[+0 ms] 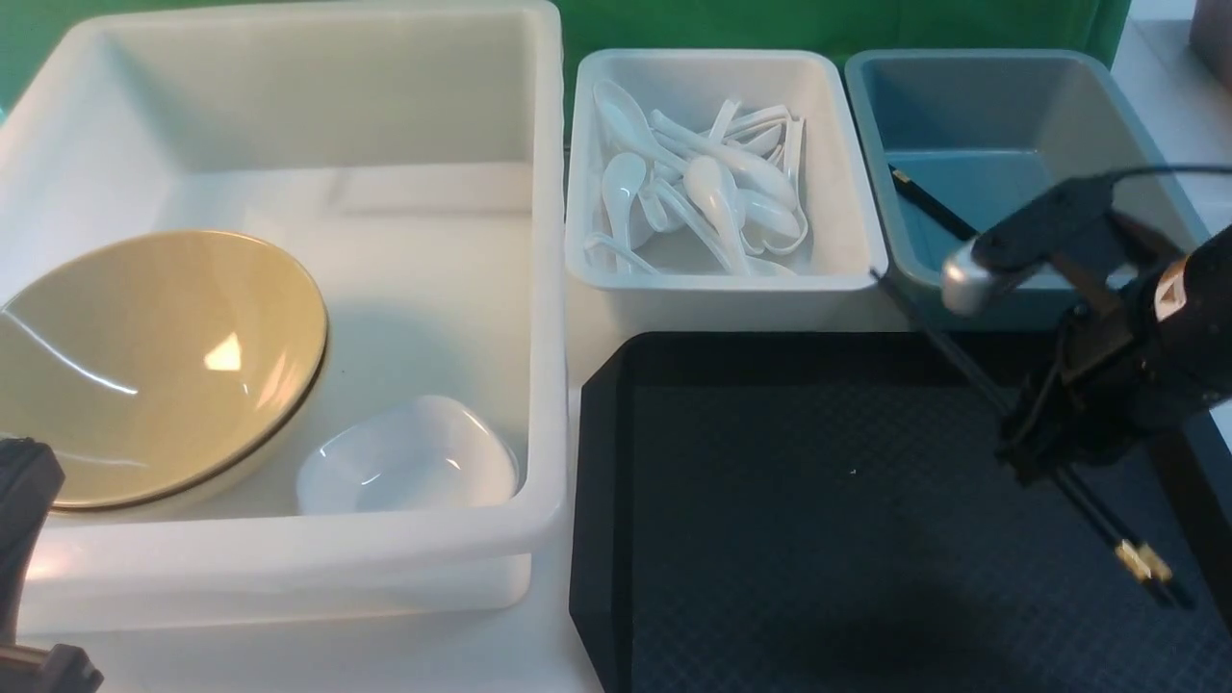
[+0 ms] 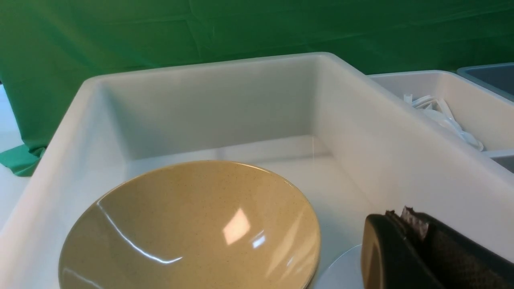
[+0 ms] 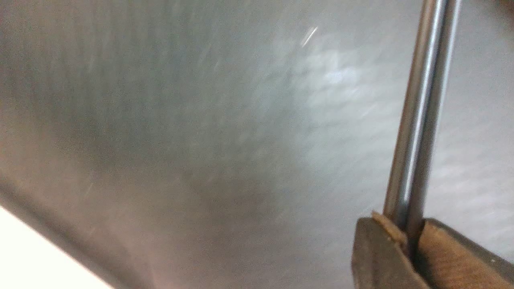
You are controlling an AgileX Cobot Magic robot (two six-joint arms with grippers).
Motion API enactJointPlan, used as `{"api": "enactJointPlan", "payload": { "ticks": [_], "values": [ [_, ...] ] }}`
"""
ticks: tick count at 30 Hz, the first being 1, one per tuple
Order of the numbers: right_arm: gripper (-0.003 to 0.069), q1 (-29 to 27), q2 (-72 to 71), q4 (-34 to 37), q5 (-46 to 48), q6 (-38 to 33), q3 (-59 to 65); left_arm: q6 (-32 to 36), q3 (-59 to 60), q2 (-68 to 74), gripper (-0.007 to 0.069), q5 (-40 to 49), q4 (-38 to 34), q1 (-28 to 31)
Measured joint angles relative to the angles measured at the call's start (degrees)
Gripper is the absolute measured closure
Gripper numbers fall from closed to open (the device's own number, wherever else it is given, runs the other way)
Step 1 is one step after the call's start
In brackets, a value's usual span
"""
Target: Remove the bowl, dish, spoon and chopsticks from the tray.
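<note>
My right gripper [image 1: 1035,448] [image 3: 405,228] is shut on the pair of black chopsticks [image 1: 1142,563] [image 3: 417,120], which hang slanted above the right part of the black tray [image 1: 770,539]. Nothing else lies on the tray. The tan bowl [image 1: 154,356] [image 2: 192,228] leans inside the large white bin [image 1: 549,289], and the small white dish [image 1: 409,457] [image 2: 341,269] lies beside it in the same bin. Several white spoons [image 1: 712,192] are piled in the smaller white bin. At the near left my left gripper [image 1: 19,500] [image 2: 401,220] is shut and empty, close to the bowl.
The smaller white bin [image 1: 866,269] stands behind the tray. Right of it is a blue-grey bin [image 1: 1001,106] with a black stick [image 1: 929,202] lying inside. A green cloth [image 2: 257,28] hangs behind the bins.
</note>
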Motion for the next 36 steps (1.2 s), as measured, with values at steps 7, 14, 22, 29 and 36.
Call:
{"api": "enactJointPlan", "payload": {
  "ticks": [7,14,22,29,36],
  "values": [
    [0.0526,-6.7,5.0,-7.7,-33.3,8.2,-9.6,0.0,0.0,0.0,0.0630,0.0,0.0,0.0],
    [0.0526,-12.8,24.2,-8.0,-38.7,14.7,-20.5,0.0,0.0,0.0,0.0630,0.0,0.0,0.0],
    [0.0446,-14.0,34.5,-8.0,-31.6,19.0,-25.7,-0.1,0.0,0.0,0.0630,0.0,0.0,0.0],
    [0.0323,-14.1,28.2,-8.0,-23.3,20.2,-26.0,-0.3,0.0,0.0,0.0630,0.0,0.0,0.0],
    [0.0476,-12.2,4.9,-8.0,-27.8,16.8,-19.0,-0.3,0.0,0.0,0.0630,0.0,0.0,0.0]
  ]
}}
